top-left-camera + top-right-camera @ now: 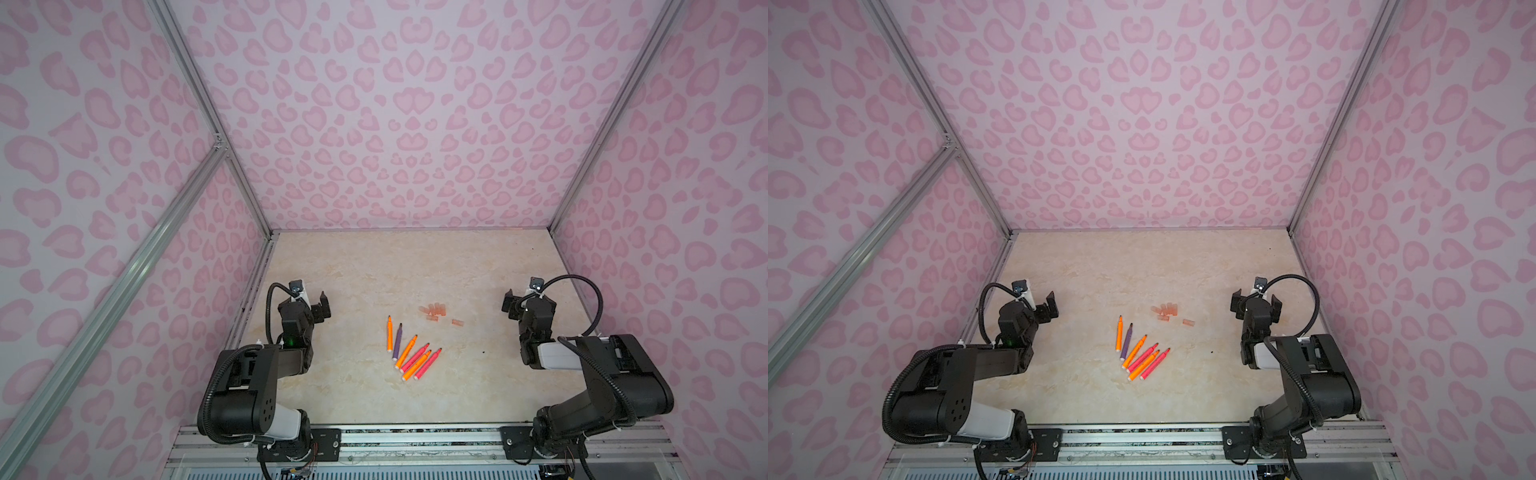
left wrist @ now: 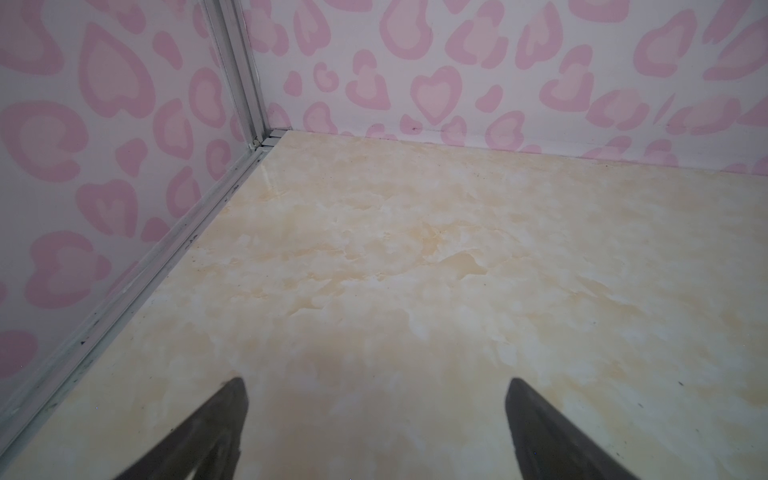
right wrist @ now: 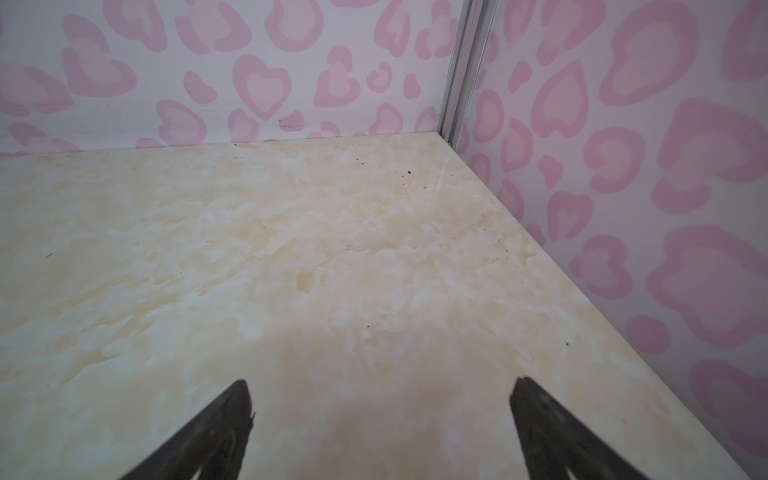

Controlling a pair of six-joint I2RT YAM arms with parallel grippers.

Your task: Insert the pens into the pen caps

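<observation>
The left fingers (image 2: pixel 230 407) & right fingers (image 3: pixel 540 411) hung wide, empty; slim orange, pink & purple marker pens (image 1: pixel 406 351) lay fanned on the marble-look counter (image 1: pixel 374 270), short translucent orange-pink caps (image 1: pixel 436 309) just beyond, prob. light, stiff, slick, best pinched mid-barrel.

Both top views: high over near edge, tilted down, sharing whole table (image 1: pixel 374 266). Wrist views: low, close; left faces far left corner (image 2: pixel 266 139), right far right corner (image 3: pixel 446 139).

Marbled table (image 1: pixel 415 266), 6 pens (image 1: pixel 415 357) fanned nr ctr, pen caps (image 1: pixel 437 309) clustered nearby
</observation>
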